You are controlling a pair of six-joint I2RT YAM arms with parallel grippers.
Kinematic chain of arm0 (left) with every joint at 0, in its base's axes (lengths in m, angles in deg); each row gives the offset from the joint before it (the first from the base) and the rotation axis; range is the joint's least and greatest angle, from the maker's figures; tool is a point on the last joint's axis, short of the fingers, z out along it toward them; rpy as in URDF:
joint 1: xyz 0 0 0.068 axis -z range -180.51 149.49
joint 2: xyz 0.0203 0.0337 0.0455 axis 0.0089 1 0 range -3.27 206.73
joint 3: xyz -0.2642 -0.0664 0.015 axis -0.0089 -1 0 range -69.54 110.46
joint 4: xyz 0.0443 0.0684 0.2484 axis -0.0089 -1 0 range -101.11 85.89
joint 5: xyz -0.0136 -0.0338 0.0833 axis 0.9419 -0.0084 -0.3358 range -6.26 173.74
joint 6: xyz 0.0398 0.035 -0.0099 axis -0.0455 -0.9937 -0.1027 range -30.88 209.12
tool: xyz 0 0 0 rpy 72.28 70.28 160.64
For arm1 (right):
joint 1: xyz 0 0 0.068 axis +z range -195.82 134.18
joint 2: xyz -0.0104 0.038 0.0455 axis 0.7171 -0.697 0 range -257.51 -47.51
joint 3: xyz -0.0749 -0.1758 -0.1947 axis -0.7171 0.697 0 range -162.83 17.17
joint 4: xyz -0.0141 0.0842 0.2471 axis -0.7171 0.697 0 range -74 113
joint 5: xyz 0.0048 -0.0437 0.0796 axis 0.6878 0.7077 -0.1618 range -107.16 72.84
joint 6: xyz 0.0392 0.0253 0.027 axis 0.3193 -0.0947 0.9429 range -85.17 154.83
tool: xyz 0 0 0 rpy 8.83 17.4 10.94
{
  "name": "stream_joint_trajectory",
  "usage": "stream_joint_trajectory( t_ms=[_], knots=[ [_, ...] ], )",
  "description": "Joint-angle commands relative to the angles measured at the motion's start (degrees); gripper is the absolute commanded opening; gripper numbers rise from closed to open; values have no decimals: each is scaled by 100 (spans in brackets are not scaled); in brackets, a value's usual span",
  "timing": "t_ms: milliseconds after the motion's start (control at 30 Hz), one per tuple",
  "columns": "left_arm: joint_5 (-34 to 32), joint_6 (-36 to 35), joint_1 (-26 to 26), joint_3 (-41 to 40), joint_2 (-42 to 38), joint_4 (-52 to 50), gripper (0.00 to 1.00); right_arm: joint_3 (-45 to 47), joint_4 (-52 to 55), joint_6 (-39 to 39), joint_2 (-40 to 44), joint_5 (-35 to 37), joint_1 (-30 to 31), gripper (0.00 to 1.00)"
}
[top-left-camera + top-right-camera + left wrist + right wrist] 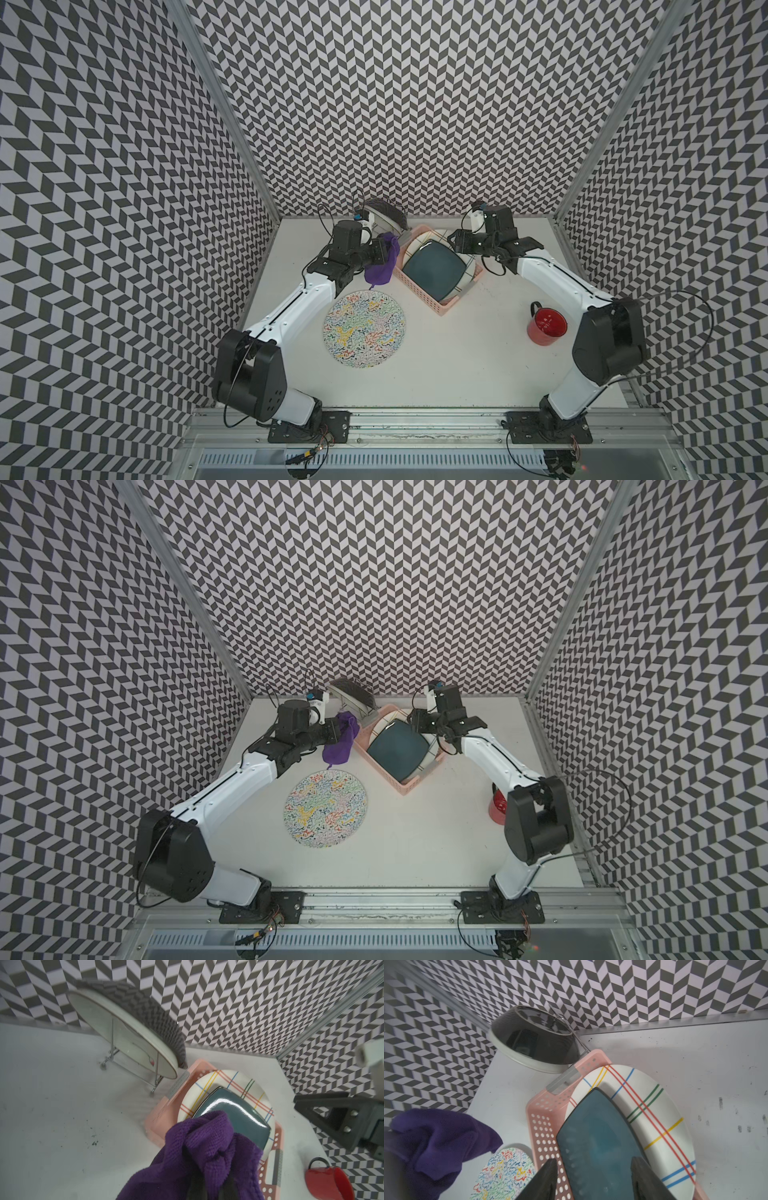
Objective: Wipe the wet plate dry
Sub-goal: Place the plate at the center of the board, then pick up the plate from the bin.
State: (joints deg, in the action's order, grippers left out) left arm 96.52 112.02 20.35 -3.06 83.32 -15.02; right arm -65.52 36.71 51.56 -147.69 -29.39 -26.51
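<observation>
Purple cloth [380, 266] pinched tight in left gripper [377, 249], hanging down. Right gripper [592, 1161] part open, empty; teal plate [593, 1126] just under its 2 fingers [548, 1176], on striped plate [654, 1118] in pink basket [544, 1118]. Risk: teal plate looks slick, may slip from grip; striped plate may lift too.

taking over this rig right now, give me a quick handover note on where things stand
Left gripper: shut on the purple terry cloth, held beside the pink perforated plastic basket.
Right gripper: open, fingers above the glossy teal square plate, not gripping.
Things: teal plate lies on a white striped round plate in the basket; a squiggle-patterned round plate lies flat on the table.
Done: cloth in hand.
Left: all the wiping; the cloth seems to touch no plate.
</observation>
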Motion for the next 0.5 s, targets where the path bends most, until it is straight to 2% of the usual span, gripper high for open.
stream_joint_trajectory(
  t_ms=[0,133,300,400,467],
  knots=[
    [-169,-204,-23,109,218,-169,0,-387,647,-414,-547,238,-92,60],
    [-75,-233,-21,117,636,-134,0,-655,915,-670,-986,260,-98,58],
    [0,-112,-21,74,1155,-76,0,-505,962,-748,-1232,361,-100,57],
    [220,-94,-25,51,1413,-69,0,-320,923,-797,-1265,103,-103,57],
    [423,-51,-21,-30,1542,65,0,-200,867,-862,-1287,-352,-102,55]
  ],
)
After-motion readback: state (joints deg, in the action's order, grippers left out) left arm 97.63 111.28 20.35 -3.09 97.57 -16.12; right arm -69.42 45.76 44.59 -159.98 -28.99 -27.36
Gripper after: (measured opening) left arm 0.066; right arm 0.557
